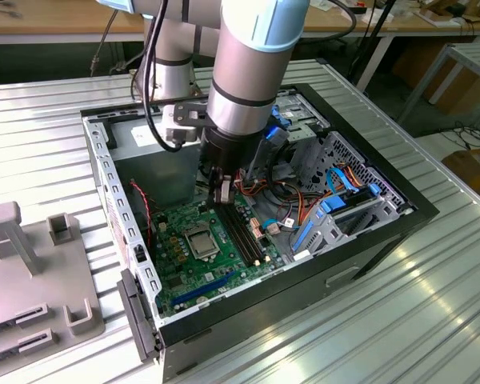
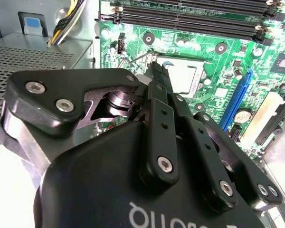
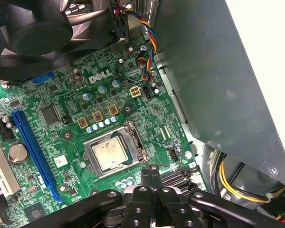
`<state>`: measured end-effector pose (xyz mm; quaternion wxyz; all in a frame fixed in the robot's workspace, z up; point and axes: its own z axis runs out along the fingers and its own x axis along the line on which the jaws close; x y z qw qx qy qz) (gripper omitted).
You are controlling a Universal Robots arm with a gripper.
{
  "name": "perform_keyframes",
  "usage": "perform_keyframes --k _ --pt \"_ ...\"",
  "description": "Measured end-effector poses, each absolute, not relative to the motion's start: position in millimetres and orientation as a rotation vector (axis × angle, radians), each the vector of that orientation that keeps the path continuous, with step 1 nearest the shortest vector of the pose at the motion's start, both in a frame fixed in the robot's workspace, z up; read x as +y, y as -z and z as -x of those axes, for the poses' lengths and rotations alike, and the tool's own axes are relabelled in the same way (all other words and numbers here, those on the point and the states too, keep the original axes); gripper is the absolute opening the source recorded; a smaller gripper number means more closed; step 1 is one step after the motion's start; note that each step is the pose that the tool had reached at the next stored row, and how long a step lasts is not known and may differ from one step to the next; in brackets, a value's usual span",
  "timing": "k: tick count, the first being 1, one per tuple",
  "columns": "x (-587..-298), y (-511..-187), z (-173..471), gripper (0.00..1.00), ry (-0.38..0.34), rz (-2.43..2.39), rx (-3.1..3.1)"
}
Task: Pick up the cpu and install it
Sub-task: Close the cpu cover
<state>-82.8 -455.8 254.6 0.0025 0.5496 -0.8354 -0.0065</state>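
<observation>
- While the arm (image 1: 248, 72) reaches down into the open computer case (image 1: 384, 216), its gripper (image 1: 222, 192) hangs above the green motherboard (image 1: 184, 264), over the long black memory slots (image 1: 244, 232) and just beside the socket, touching nothing
- Gripper, second wrist view (image 2: 157, 66): both fingers pressed together at the tips, clenched on nothing; first wrist view (image 3: 151, 173) shows the same closed tips at the edge of the socket frame
- Cpu (image 3: 109, 154): small flat square chip with a dull metal top, lying flat inside the socket in the middle of the motherboard (image 3: 85, 114); seen also in the exterior view (image 1: 202, 242) and partly behind the fingers in the second wrist view (image 2: 183, 76)
- Socket frame (image 3: 140, 142): shiny metal border lying around the cpu
- Blue card slot (image 3: 35, 152): long, well apart from the socket; coin battery (image 3: 17, 153) just beside it
- Fan (image 3: 38, 33): dark, round, at the far end of the motherboard from the gripper
- Cables (image 1: 340, 180): blue, orange and red, bundled at the drive bay on the exterior view's right
- Grey holder (image 1: 32, 280): on the ribbed metal surface (image 1: 344, 336), outside the case, on the exterior view's left
</observation>
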Motion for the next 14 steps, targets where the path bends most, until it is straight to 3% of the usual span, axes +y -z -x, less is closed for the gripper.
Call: perform_keyframes --k 14 --pt "-464.0 -254.2 85.5 0.11 0.023 -1.723 -2.618"
